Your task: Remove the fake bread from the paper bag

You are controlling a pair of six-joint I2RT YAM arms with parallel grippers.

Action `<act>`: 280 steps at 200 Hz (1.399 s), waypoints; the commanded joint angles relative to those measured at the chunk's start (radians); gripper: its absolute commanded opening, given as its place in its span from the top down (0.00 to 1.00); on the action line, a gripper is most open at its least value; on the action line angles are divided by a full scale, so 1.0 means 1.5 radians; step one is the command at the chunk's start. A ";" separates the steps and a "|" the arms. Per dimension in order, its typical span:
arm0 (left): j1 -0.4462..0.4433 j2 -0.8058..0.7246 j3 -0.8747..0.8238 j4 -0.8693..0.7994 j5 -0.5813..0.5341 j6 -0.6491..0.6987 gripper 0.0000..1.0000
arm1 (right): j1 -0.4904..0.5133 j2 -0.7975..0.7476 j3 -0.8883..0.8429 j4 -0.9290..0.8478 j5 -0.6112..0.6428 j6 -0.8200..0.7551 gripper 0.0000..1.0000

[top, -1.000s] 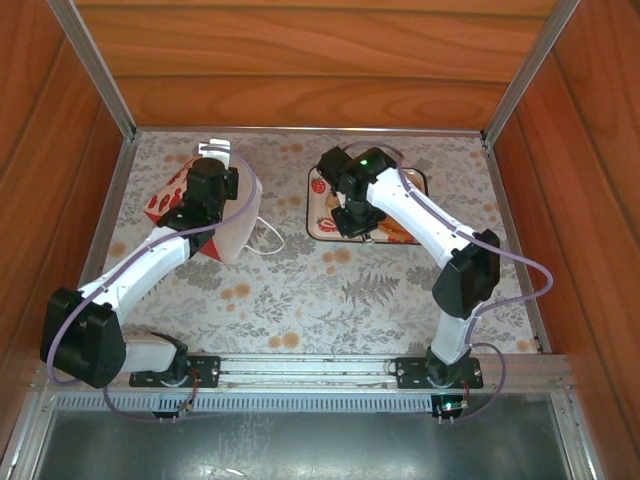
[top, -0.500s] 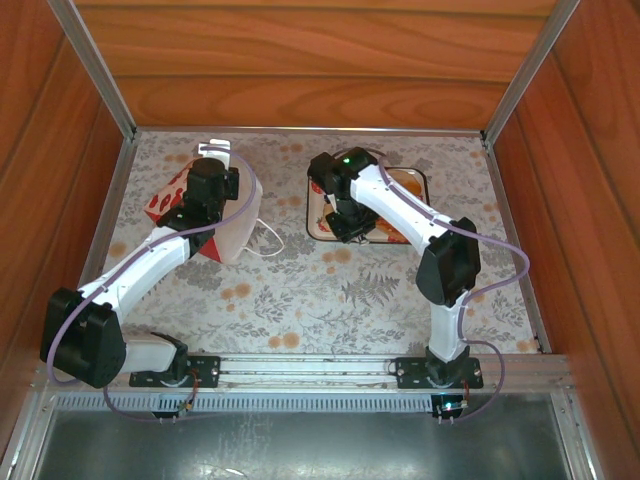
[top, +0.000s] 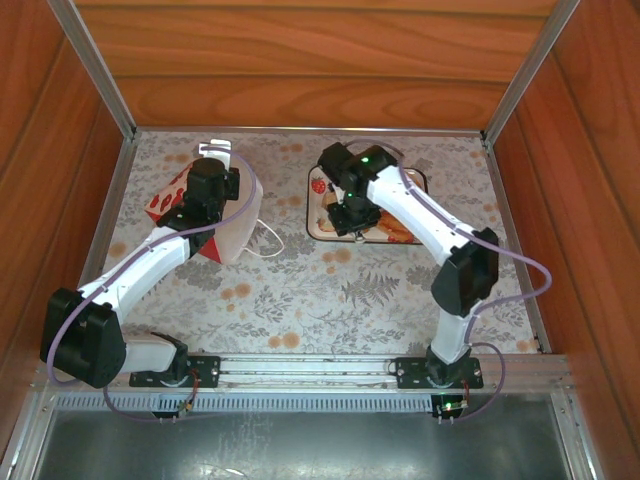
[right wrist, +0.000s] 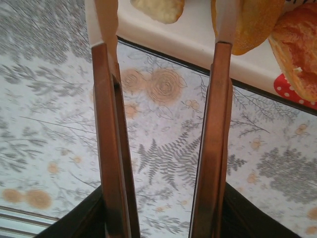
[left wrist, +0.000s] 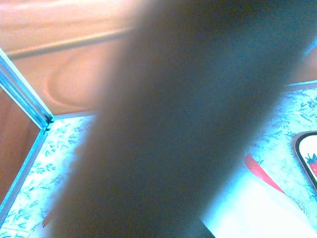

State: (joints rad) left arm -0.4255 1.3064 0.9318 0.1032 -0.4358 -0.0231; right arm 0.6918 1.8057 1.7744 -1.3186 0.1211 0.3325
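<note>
The paper bag (top: 238, 232), white with a red heart band (top: 166, 200), lies tilted at the table's left. My left gripper (top: 205, 195) sits on its upper edge, shut on the bag. In the left wrist view a dark blur covers most of the frame, with the white bag (left wrist: 270, 208) at lower right. My right gripper (top: 345, 218) hovers over the near-left part of the strawberry tray (top: 312, 232), open with nothing between its fingers (right wrist: 106, 29). Fake bread lies on the tray: an orange bun (right wrist: 255, 20), a croissant (right wrist: 297, 49) and a pale piece (right wrist: 158, 7). More bread (top: 398, 232) shows from above.
The bag's cord handle (top: 268, 236) loops onto the floral cloth between bag and tray. Wooden walls and metal posts (top: 100, 70) enclose the table. Open cloth (top: 330, 300) stretches between the tray and the arm bases.
The right gripper's jaws have opened over the tray. The right arm swung slightly left, then back. The left arm and the bag have not moved.
</note>
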 commanded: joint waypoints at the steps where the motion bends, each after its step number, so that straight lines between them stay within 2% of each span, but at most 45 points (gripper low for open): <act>1: 0.006 -0.015 -0.003 0.003 0.009 -0.008 1.00 | -0.016 -0.056 -0.043 0.077 -0.072 0.054 0.49; 53: 0.005 -0.015 -0.004 0.003 0.013 -0.013 1.00 | -0.041 -0.120 -0.181 0.220 -0.169 0.133 0.50; 111: 0.005 -0.030 -0.013 0.003 0.013 -0.013 1.00 | -0.093 -0.159 -0.300 0.343 -0.216 0.196 0.52; 175: 0.005 -0.036 -0.018 0.003 0.012 -0.014 1.00 | -0.103 -0.139 -0.330 0.381 -0.262 0.202 0.52; 280: 0.006 -0.032 -0.014 0.003 0.018 -0.016 1.00 | -0.112 -0.107 -0.342 0.404 -0.263 0.204 0.52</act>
State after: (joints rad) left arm -0.4255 1.2747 0.9150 0.0925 -0.4164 -0.0273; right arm 0.5339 1.6329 1.2690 -0.7250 -0.2634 0.6323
